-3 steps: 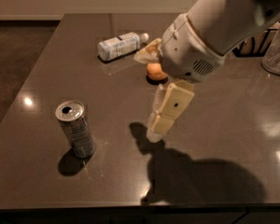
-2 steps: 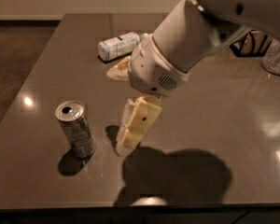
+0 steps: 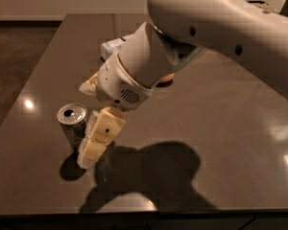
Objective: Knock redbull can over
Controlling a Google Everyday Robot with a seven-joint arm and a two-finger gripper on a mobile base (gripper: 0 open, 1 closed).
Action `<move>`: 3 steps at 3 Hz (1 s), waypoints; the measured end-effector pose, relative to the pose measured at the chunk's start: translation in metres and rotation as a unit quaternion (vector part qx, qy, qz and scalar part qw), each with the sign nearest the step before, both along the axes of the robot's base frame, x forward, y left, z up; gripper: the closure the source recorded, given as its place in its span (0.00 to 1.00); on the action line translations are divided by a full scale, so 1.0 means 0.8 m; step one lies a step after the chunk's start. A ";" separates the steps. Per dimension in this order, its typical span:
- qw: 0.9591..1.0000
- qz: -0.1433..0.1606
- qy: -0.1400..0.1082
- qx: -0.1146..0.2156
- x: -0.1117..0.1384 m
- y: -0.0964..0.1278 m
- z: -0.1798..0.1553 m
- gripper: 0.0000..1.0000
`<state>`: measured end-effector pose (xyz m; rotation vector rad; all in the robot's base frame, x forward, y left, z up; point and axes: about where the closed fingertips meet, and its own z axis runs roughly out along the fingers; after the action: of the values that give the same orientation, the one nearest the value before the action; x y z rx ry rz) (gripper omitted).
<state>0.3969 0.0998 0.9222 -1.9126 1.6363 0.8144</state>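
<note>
The redbull can (image 3: 73,123) stands upright on the dark table (image 3: 221,128), left of centre, its pull-tab top facing up. My gripper (image 3: 85,124) hangs from the big white arm just right of the can. Its cream fingers are spread open. The lower finger (image 3: 99,137) points down-left and lies against the can's right side. The upper finger (image 3: 89,86) shows behind the can, apart from it. Nothing is held.
A clear plastic bottle (image 3: 112,47) with a white label lies behind the arm, mostly hidden. An orange object (image 3: 166,77) peeks out under the arm. The table's front edge (image 3: 144,212) is well in front of the gripper.
The arm has swung left and toward the can. The gripper, which was well to the can's right, is now right beside it. The can still stands upright.
</note>
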 end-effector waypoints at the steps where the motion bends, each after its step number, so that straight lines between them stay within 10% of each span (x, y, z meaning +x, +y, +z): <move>1: 1.000 0.000 0.013 0.015 0.000 0.018 0.001 0.18; 3: 1.000 -0.012 0.011 0.018 0.006 0.023 0.003 0.64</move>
<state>0.4018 0.1183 0.9249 -1.8620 1.6440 0.8525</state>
